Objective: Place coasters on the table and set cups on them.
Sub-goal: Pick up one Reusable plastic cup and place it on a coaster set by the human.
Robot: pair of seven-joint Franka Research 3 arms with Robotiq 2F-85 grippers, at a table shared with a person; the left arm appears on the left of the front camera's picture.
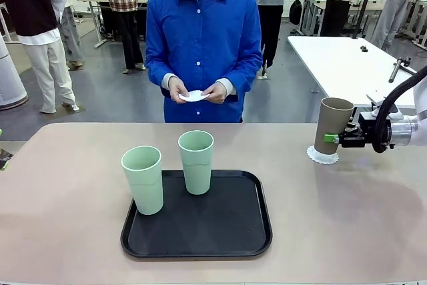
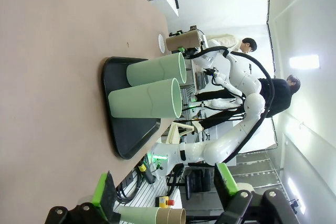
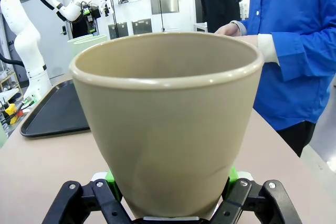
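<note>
my right gripper [image 1: 331,138] clamps brown cup [image 1: 332,125] upright, to seat it on coaster [image 1: 323,156] right of tray [image 1: 200,241] | my left gripper [image 2: 163,182] released, empty

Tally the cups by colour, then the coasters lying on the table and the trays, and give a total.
Mint green cups: at least 3
Brown cups: at least 2
Coasters on the table: 1
Black trays: 1
Total: at least 7

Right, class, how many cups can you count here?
At least 5. Left mint cup and right mint cup stand on the black tray; one brown cup is held by the right gripper over a coaster. The rest are stacked near the robot's base.
</note>
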